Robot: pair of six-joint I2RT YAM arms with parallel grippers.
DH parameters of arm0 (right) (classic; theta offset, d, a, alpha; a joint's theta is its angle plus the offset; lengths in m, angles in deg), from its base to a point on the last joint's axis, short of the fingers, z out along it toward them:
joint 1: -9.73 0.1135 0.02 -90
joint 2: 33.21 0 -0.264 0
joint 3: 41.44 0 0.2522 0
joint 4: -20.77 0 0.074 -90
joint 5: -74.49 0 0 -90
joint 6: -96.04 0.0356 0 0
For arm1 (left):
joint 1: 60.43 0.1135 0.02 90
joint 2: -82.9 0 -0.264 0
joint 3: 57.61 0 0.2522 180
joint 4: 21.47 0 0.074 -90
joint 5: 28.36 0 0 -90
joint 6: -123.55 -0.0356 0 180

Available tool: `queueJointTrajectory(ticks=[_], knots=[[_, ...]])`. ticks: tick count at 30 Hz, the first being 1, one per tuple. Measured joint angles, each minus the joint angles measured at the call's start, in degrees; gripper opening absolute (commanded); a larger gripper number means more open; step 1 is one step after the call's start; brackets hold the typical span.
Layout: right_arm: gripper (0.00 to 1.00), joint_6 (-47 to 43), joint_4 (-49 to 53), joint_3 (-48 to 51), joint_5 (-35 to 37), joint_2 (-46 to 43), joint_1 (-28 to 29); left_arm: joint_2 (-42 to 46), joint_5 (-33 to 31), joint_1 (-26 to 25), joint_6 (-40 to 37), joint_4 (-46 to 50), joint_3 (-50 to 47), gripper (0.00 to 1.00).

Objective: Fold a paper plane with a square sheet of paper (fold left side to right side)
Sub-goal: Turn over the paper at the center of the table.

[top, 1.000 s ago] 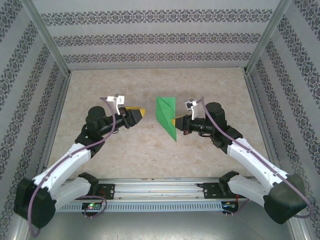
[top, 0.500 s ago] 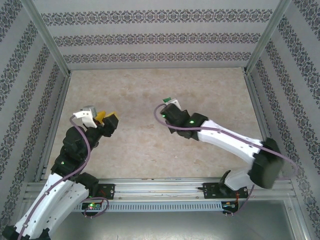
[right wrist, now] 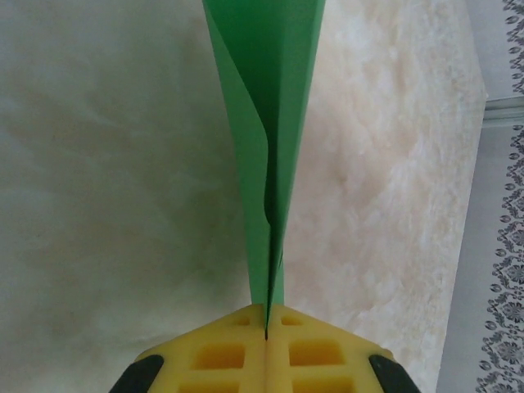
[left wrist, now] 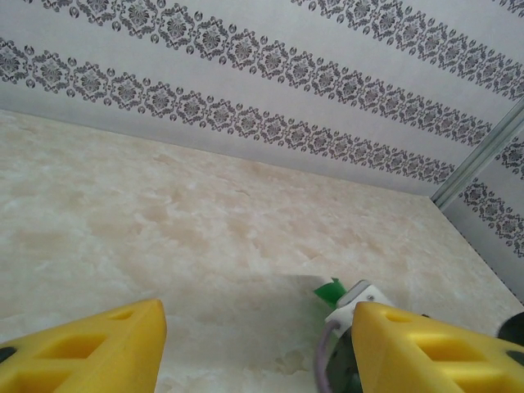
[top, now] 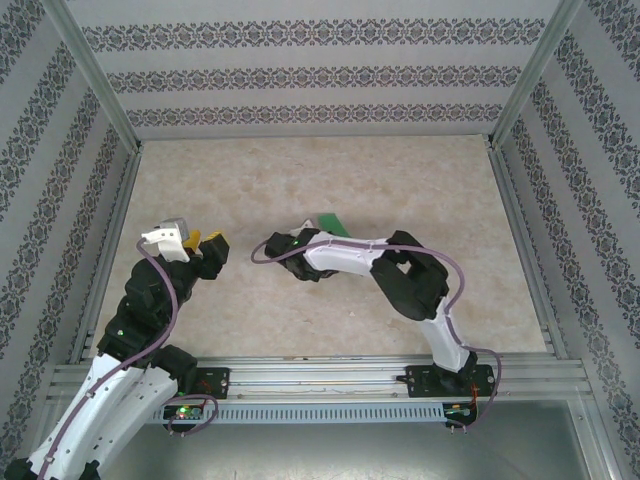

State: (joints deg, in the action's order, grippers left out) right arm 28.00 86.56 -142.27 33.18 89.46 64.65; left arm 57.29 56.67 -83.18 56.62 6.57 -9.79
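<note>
One paper plane (right wrist: 270, 98) (green, narrow), right gripper (right wrist: 266, 327) clamped

A beige marbled tabletop (top: 300, 170) sits enclosed by walls (top: 300, 75) papered in grey damask stripes.

Lab-type robot test cell is indicated: marble-look tabletop (top: 300, 170) boxed in by aluminium posts (top: 92, 75) and patterned wall panels (top: 310, 60), metal mounting rail (top: 320, 378) fitted at near edge.

Green paper plane (right wrist: 270, 98); yellow right end effector (right wrist: 266, 318)
</note>
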Motion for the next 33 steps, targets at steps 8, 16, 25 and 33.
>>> queueJointTrajectory(ticks=[8, 16, 25, 33], knots=[[0.44, 2.1, 2.6, -2.4, -6.5, 2.2, 0.1, -1.8, 0.9, 0.0, 0.0, 0.1, -0.5, 0.63], [0.69, 4.1, 1.5, 0.9, -15.3, -7.3, 0.1, -7.6, 5.6, 0.0, 1.0, -0.9, -0.6, 0.66], [0.90, 5.6, -3.3, 12.8, -20.7, -25.8, -1.6, -18.1, 13.0, 0.0, 6.9, -7.1, -1.3, 0.65], [0.98, 5.8, -12.3, 28.3, -25.7, -44.2, -10.6, -28.4, 19.1, 0.0, 14.8, -16.0, -3.7, 0.63]])
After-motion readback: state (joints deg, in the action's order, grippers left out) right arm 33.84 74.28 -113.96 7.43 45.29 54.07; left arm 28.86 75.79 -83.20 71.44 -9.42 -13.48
